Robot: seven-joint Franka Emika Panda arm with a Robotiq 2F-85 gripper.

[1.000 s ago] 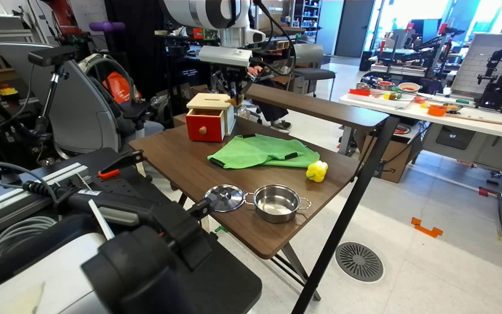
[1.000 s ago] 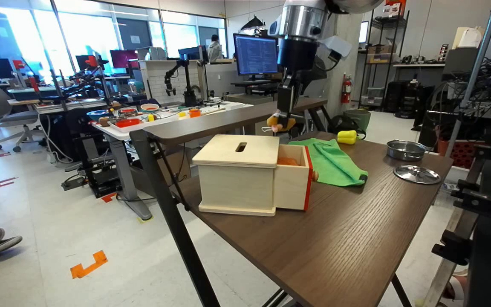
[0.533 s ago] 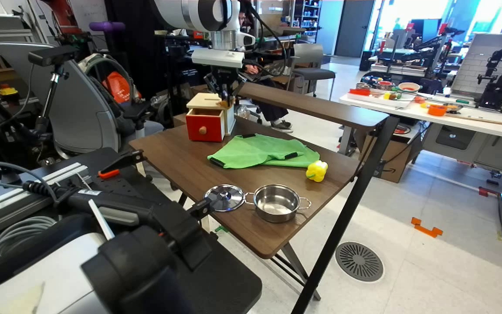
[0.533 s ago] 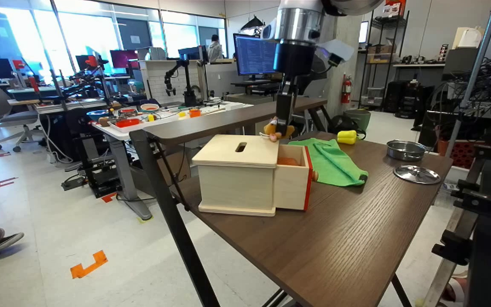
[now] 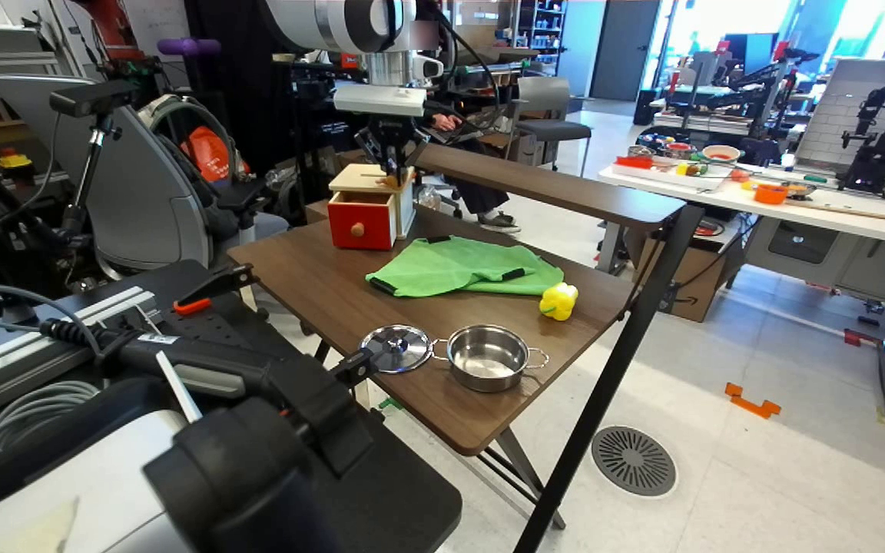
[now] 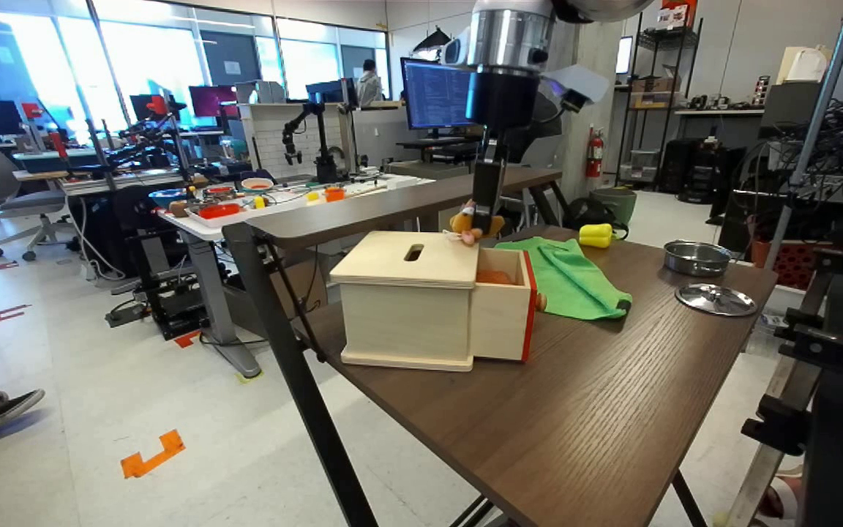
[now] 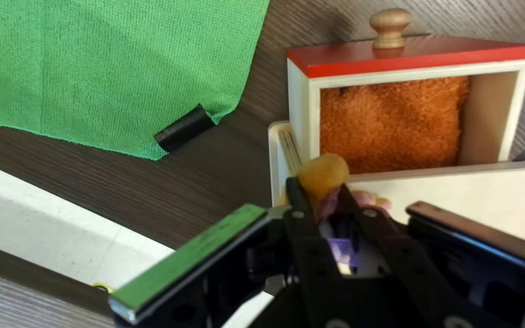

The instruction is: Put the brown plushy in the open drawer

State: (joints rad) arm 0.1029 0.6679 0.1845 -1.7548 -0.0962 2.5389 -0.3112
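Jaws clamped on 1 yel-brn plushy (image 7: 323,175), nr open drawer (image 7: 419,58) w/ brn fuzz (image 7: 392,125) inside.

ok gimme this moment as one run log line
tool: closed on plush toy | place: at box lid corner, contact unclear | drawer: open, orange-brown fluff inside | status: toy not yet in

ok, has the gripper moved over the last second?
Yes: in an exterior view the gripper has come down and slightly left in the picture, relative to the drawer unit, which hasn't moved.
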